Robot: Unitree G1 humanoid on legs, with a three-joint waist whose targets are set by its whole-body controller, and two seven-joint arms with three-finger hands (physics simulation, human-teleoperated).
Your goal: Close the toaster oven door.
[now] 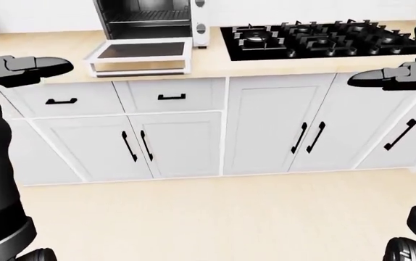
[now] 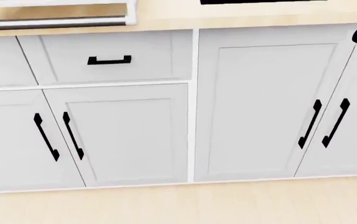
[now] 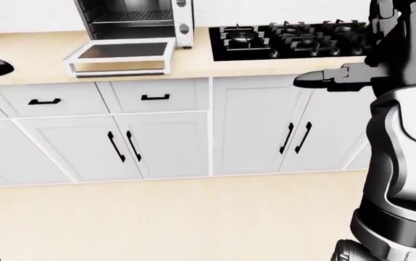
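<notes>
The toaster oven (image 1: 150, 16) stands on the counter at the top of the left-eye view. Its door (image 1: 141, 54) hangs open and lies flat, reaching out to the counter's edge. The door's rim also shows at the top left of the head view (image 2: 60, 21). My left hand (image 1: 59, 66) is open and empty, held in the air to the left of the door, level with the counter edge. My right hand (image 1: 359, 80) is open and empty, far to the right, below the stove. Neither hand touches the oven.
A black gas stove (image 1: 317, 35) sits in the wooden counter (image 1: 41, 46) to the right of the oven. White cabinets with black handles (image 2: 110, 59) run below. Light wood floor (image 1: 215, 217) lies between me and the cabinets.
</notes>
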